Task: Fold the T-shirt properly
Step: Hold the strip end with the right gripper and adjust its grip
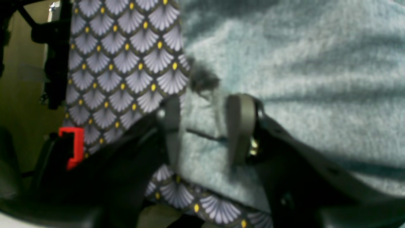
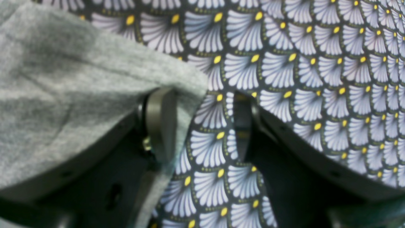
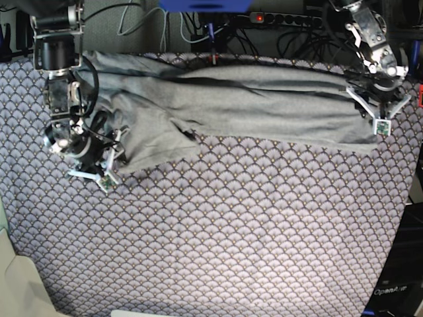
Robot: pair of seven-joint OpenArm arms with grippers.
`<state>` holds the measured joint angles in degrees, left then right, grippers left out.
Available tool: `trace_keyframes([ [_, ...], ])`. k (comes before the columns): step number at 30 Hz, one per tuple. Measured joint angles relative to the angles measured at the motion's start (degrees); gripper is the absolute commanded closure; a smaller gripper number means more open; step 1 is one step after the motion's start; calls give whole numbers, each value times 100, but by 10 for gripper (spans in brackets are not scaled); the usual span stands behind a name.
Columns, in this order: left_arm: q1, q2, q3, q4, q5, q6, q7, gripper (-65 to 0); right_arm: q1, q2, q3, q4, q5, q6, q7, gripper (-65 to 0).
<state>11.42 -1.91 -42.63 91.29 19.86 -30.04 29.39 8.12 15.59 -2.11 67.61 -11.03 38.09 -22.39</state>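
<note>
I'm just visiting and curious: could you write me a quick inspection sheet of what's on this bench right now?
Surface: purple scallop-patterned tablecloth covering the table.
Job's things: grey T-shirt, long and rumpled, along the far side.
Clutter: nothing seen.
Grippers: left gripper has shirt fabric between its fingers; right gripper open over bare cloth, one finger over the shirt.
Cables: tangle of leads and a power strip behind the table.
Surroundings: dark equipment at the back.
</note>
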Motion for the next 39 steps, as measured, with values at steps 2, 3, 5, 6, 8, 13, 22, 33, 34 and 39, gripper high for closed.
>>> trace_keyframes([
  [2, 4, 0, 0, 0, 0, 0, 0, -252, 7, 44, -140, -7, -4, -44, 0, -312],
  [3, 4, 0, 0, 0, 2, 0, 2, -252, 7, 79, -278, -7, -9, -76, 22, -312],
  [5, 2, -2, 0, 0, 0, 0, 0, -252, 13, 96, -433, -7, -48, -168, 28, -312],
  [6, 2, 0, 0, 0, 2, 0, 0, -252, 2, 98, -496, -7, -59, -229, 76, -311],
  [8, 2, 2, 0, 0, 2, 0, 2, -252, -31, 162, -627, -26, -68, -332, 247, -298],
  [13, 17, 4, -2, 0, 2, -2, 2, -252, -9, 199, -782, -321, 20, -409, 664, -238],
  [22, 15, 4, -2, 2, 0, 0, 0, -252, -28, 138, -804, -350, 125, -367, 678, 0],
  [33, -24, 4, 2, 9, -11, 0, -9, -252, -721, -236, -72, 1224, -404, -68, -494, 0],
  [34, -31, 7, 7, 13, -22, -2, -37, -252, -754, -358, 166, 1416, -481, 72, -813, 0],
  [39, 13, 7, -2, -2, 0, 0, 31, -252, -638, -774, 988, 1537, -581, 192, -1222, 0],
])
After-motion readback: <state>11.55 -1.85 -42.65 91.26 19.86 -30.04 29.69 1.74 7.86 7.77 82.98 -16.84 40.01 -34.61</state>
